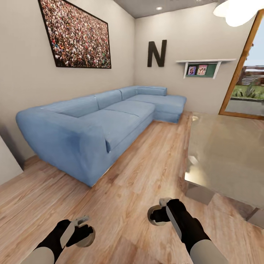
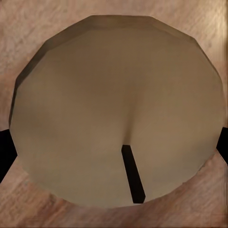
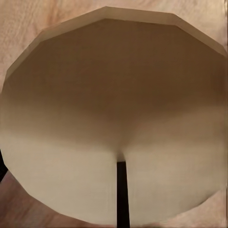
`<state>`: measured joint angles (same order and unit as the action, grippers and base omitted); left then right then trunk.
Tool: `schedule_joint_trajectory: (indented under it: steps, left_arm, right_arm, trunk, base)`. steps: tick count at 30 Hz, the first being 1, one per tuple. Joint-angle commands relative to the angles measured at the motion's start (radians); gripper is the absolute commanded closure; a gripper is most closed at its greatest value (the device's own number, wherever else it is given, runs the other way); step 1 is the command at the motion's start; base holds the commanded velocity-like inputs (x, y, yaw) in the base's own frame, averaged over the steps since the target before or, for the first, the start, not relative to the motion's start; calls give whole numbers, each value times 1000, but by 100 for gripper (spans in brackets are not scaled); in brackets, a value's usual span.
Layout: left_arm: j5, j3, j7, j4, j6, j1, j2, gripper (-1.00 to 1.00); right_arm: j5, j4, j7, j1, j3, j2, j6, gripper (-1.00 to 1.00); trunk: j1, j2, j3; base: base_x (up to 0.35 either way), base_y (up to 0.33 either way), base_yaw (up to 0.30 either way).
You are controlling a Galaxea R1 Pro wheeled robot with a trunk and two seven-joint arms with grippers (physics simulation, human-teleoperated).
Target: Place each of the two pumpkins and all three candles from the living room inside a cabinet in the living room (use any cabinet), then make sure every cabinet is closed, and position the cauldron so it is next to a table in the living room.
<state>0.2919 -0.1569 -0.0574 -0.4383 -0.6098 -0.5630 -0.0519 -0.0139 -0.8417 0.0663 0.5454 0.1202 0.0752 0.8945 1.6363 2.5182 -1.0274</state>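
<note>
Wood-plank floor (image 1: 146, 172), blue sofa (image 1: 102, 124), glass table (image 1: 227, 154) alongside.

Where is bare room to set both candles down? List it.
Widest patch: wood floor between the blue sofa and glass table. The tabletop looks bare too. Left gripper and right gripper each hold a candle.

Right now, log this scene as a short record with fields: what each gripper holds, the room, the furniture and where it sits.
left gripper: shut on a tan candle, held over the floor
right gripper: shut on a second tan candle
room: living room, wood-plank floor
sofa: blue corner sofa along the left wall
table: glass top, ahead on the right
wall: crowd picture, letter N, white shelf with photos
</note>
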Motion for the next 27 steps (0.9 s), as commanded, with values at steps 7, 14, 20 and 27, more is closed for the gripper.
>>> schedule_joint_trajectory:
  steps: [7, 14, 20, 27]
  left_arm:
    - [9, -14, -5, 14, -5, 0, -1, 100]
    - [6, -12, -8, 29, 53, 0, 4, 100]
    - [5, -12, -9, 44, 63, 0, 5, 100]
    - [6, -12, -9, 45, 64, 0, 8, 100]
  right_arm:
    - [-3, 0, 0, 1, 1, 0, 5, 100]
    - [-3, 1, 0, 1, -2, 0, 8, 100]
    - [-3, 1, 0, 1, -7, 0, 6, 100]
    - [-4, 1, 3, 1, -7, 0, 6, 100]
  trunk:
    - [0, 0, -1]
    - [0, 0, -1]
    - [0, 0, 3]
    - [0, 0, 10]
  base:
    - [-197, 0, -90]
    - [-306, 0, -217]
    - [-312, 0, -284]
    - [-312, 0, -249]
